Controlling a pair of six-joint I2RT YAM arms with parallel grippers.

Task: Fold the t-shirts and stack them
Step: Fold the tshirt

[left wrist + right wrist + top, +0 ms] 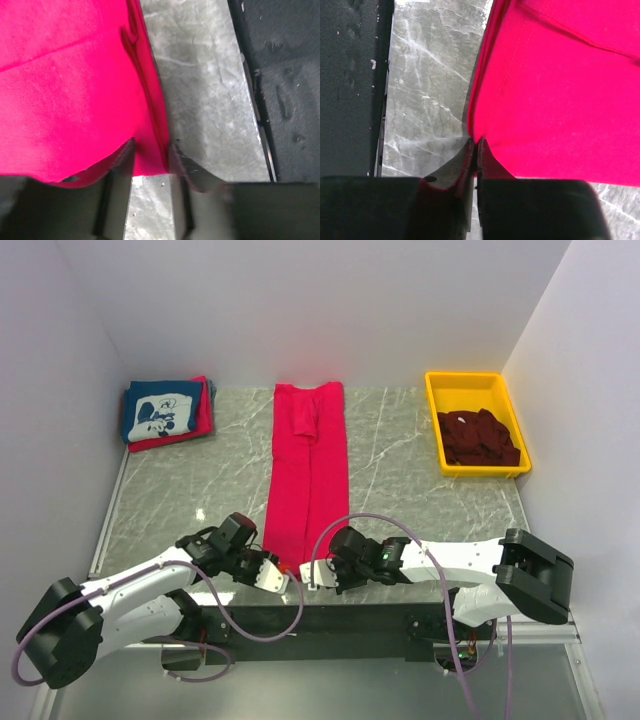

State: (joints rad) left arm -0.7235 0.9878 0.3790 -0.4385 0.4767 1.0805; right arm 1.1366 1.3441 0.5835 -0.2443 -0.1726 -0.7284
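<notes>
A bright red t-shirt [305, 475], folded lengthwise into a long strip, lies down the middle of the marble table [420, 500]. My left gripper [272, 573] is at its near left corner. In the left wrist view the left gripper [151, 145] stands open, with the corner of the red cloth [65, 85] between its fingers. My right gripper [312, 578] is at the near right corner. Seen from the right wrist, the right gripper [475, 142] is shut on the edge of the red cloth [560, 100]. A folded navy t-shirt with a white graphic [163, 410] lies on a red one at the back left.
A yellow bin [465, 379] at the back right holds dark maroon t-shirts [480, 437]. A black strip [340, 618] runs along the table's near edge, under both arms. White walls close in the left, back and right sides.
</notes>
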